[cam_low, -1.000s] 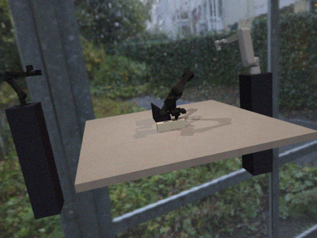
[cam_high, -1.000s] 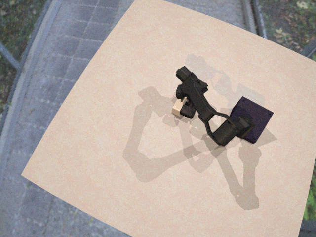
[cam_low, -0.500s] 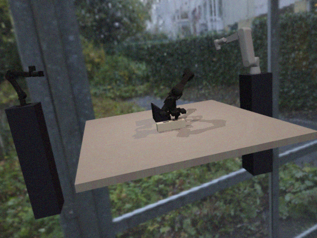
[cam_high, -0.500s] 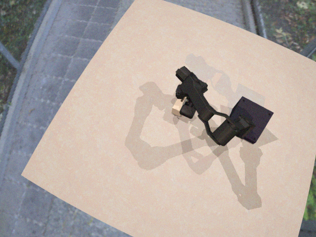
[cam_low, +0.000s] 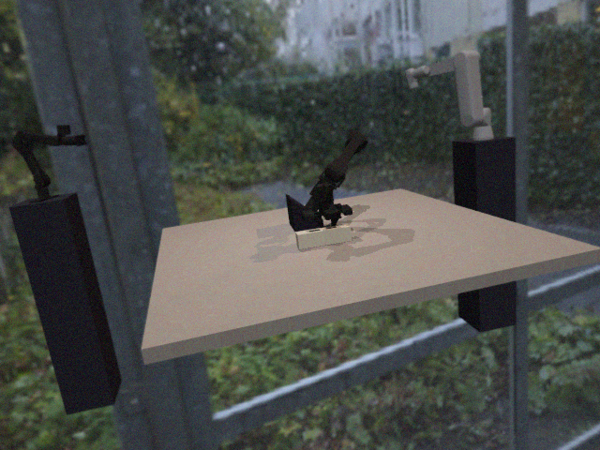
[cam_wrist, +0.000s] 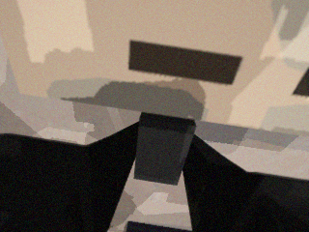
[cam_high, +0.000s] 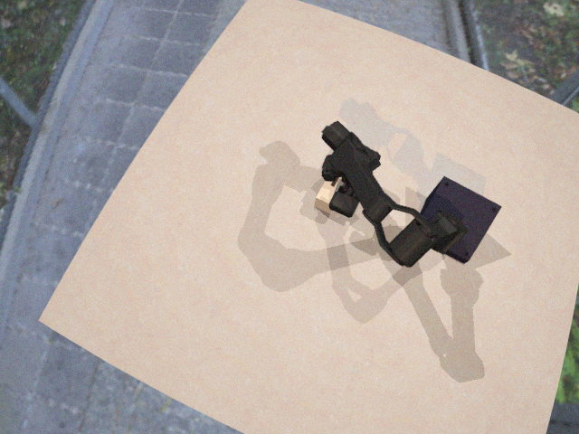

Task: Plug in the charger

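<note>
The power strip (cam_high: 323, 198) (cam_low: 323, 239) (cam_wrist: 111, 29) is a long cream block on the table. In the wrist view a dark outlet recess (cam_wrist: 184, 63) lies beyond the charger, and part of another recess (cam_wrist: 303, 84) shows at the right edge. My gripper (cam_low: 334, 221) (cam_wrist: 161, 130) is shut on the dark grey charger (cam_wrist: 158, 157), low over the strip. In the wrist view the charger's far end overlaps the strip's near long edge, short of the recess. The prongs are not visible, and contact with the strip cannot be told. In the top view the arm hides the fingertips.
The arm's dark purple base plate (cam_high: 474, 212) stands on the table (cam_high: 186, 280) (cam_low: 242, 291), to the right in the top view. Arm shadows fall across the table and strip. Beyond the table, a dark arm (cam_low: 36, 167) and a pale arm (cam_low: 470, 92) stand on dark pillars.
</note>
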